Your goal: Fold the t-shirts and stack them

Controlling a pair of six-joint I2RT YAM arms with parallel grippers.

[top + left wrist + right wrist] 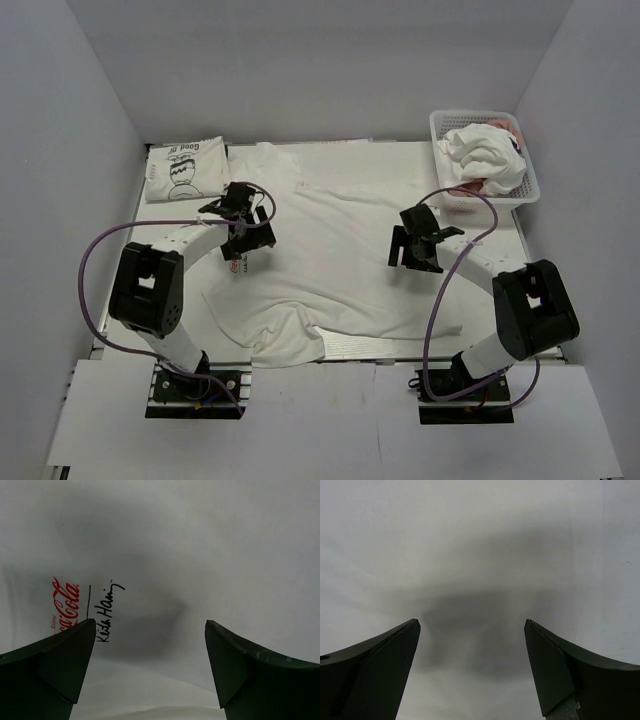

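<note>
From the top external view, a white t-shirt (350, 250) is seen spread across the table (390, 346), rumpled at the near edge; a folded t-shirt (185, 170) with black cartoon print is laid at the far left corner, and crumpled t-shirts (485, 150) are heaped in the basket (478, 113) at the far right; the left gripper (243, 212) and right gripper (415, 242) are held over the spread shirt, well apart; in the left wrist view, the left gripper (150, 625) is shown with fingers parted above white cloth, on which a red print (65, 602) and a black signature (105, 610) are seen; in the right wrist view, the right gripper (472, 622) is likewise spread wide over plain white cloth, onto which a shadow (470, 610) is cast
</note>
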